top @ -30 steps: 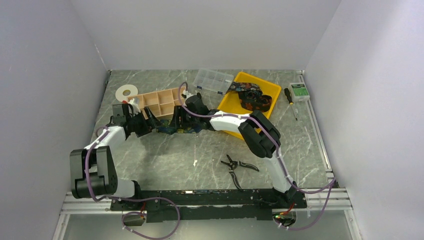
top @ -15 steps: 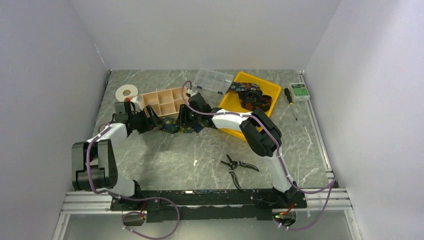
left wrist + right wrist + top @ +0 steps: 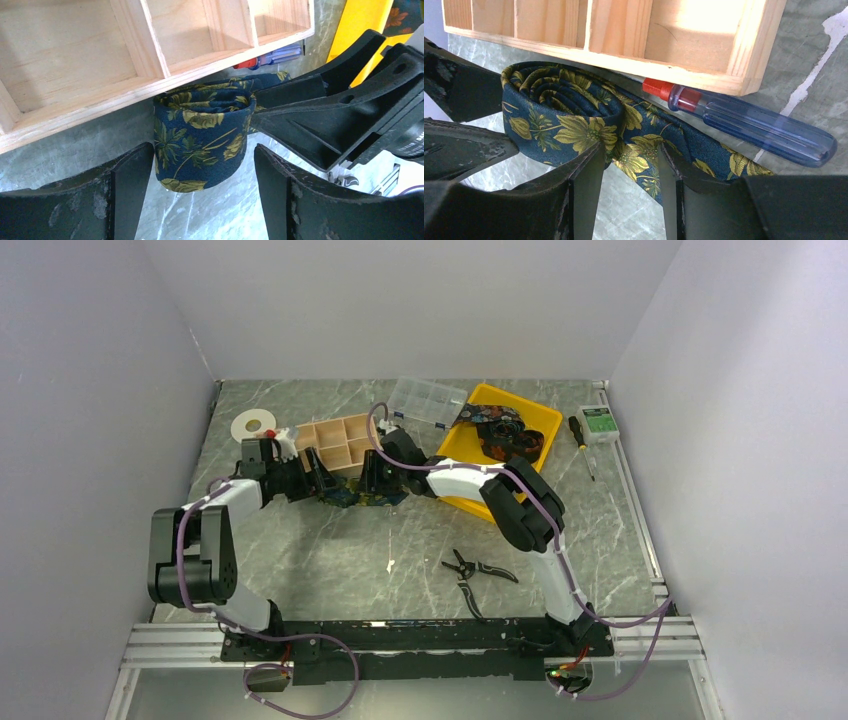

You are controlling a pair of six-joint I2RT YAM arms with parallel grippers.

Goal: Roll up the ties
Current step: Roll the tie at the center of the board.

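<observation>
**Desk:** What is the wide shot showing?

**Photographer:** Two arms are reaching across the marble table (image 3: 330, 550) and meeting in front of a wooden divider box (image 3: 340, 440), which is lying just beyond both sets of fingertips. A yellow tray (image 3: 530, 403) is sitting out behind the right arm, holding other ties (image 3: 505, 437) in a loose heap.

**Desk:** And the grippers?

**Photographer:** The left gripper (image 3: 200, 150) is standing wide, its fingers flanking the rolled tie (image 3: 200, 135) without clearly squeezing it. The right gripper (image 3: 630, 150) is coming in from the opposite side, narrowed but with a gap showing. The loose tail (image 3: 696, 145) is running across that gap rather than being pinched, as far as the wrist view is telling.

**Desk:** Where is the tie sitting?

**Photographer:** The coil is resting on the table between the left fingers, spiral end facing up, close against the box's near wall. A clear-handled screwdriver (image 3: 749, 130) is lying just past the right fingertips, between the tail and the box.

**Desk:** Which step is this?

**Photographer:** The rolling of this tie seems to be nearing its end, with most of it wound and only a short tail trailing. The next move probably calls for the left fingers to close gently and steady the coil. The right would then be feeding the tail around, without knocking the screwdriver or letting the coil spring open.
</observation>
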